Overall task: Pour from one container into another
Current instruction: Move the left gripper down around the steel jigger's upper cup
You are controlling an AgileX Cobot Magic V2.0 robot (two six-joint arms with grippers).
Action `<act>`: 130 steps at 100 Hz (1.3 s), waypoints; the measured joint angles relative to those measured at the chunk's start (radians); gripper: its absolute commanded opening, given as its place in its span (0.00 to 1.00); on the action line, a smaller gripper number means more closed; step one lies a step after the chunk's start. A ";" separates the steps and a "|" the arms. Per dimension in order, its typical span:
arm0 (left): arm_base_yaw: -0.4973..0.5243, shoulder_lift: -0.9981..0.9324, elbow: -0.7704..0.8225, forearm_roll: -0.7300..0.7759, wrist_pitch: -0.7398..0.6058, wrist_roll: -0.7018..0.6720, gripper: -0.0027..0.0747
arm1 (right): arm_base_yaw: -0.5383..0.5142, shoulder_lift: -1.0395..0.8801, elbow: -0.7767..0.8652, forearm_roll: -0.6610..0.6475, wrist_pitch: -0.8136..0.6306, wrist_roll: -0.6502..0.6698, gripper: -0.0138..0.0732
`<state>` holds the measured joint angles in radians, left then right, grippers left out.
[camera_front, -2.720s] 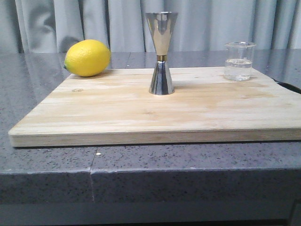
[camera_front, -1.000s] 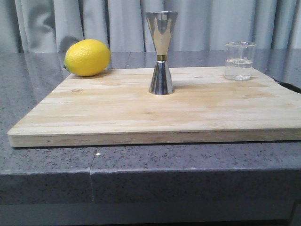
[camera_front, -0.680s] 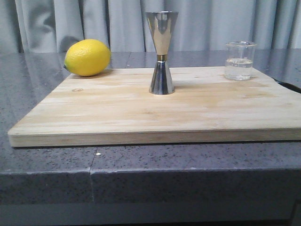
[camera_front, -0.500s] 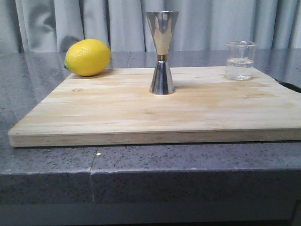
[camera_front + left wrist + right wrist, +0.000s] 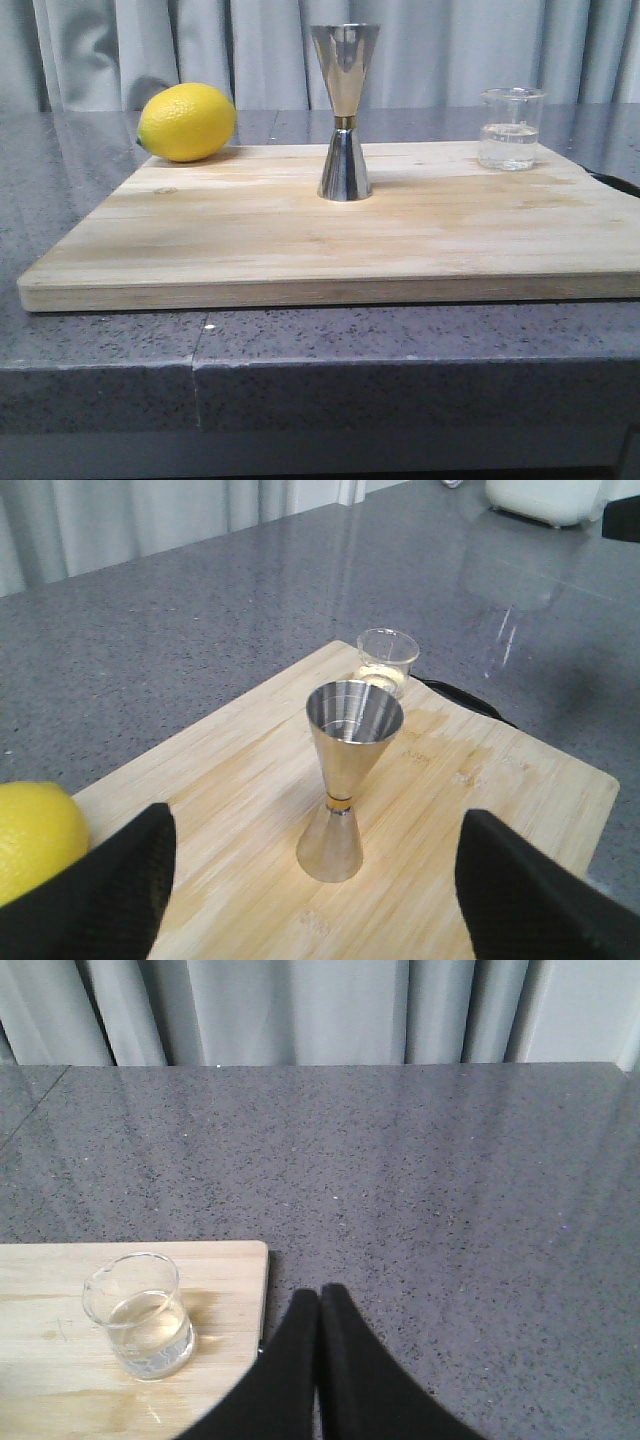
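The steel jigger (image 5: pixel 345 110) stands upright mid-board, a gold band at its waist, and the left wrist view looks down into the jigger (image 5: pixel 347 780). The clear glass beaker (image 5: pixel 510 129) holds a little clear liquid at the board's far right corner; the right wrist view shows the beaker (image 5: pixel 139 1315) too. My left gripper (image 5: pixel 315 880) is open, its fingers wide apart on either side of the jigger and short of it. My right gripper (image 5: pixel 320 1305) is shut on nothing, over the counter beside the board's edge, apart from the beaker. Neither gripper shows in the front view.
A yellow lemon (image 5: pixel 186 122) lies at the far left corner of the wooden cutting board (image 5: pixel 300 250). The board rests on a grey speckled counter (image 5: pixel 300 340) with curtains behind. A dark cable (image 5: pixel 465 698) lies off the board's right side.
The front view has held steady across the frames. The jigger, beaker and lemon stand as before.
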<state>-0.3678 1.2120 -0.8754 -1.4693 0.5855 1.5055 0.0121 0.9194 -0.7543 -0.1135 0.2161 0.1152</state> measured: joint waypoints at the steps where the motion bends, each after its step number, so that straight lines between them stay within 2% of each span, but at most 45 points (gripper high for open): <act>1: -0.003 0.006 0.000 -0.008 -0.002 0.011 0.75 | 0.000 0.000 0.000 0.000 0.000 0.000 0.08; 18: -0.073 0.133 -0.002 -0.221 -0.022 0.309 0.75 | 0.000 0.000 0.000 0.000 0.000 0.000 0.08; 30: -0.096 0.190 -0.003 -0.291 -0.024 0.420 0.75 | 0.000 0.000 0.000 0.000 0.000 0.000 0.08; 73: -0.101 0.313 -0.008 -0.313 0.009 0.500 0.75 | 0.000 0.000 0.000 0.000 -0.016 0.000 0.08; 130: -0.103 0.473 -0.140 -0.316 0.124 0.510 0.75 | 0.000 0.000 0.000 0.000 -0.025 -0.001 0.08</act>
<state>-0.4703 1.6850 -1.0151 -1.7849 0.7095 2.0159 0.0121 0.9194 -0.7543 -0.1135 0.1915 0.1137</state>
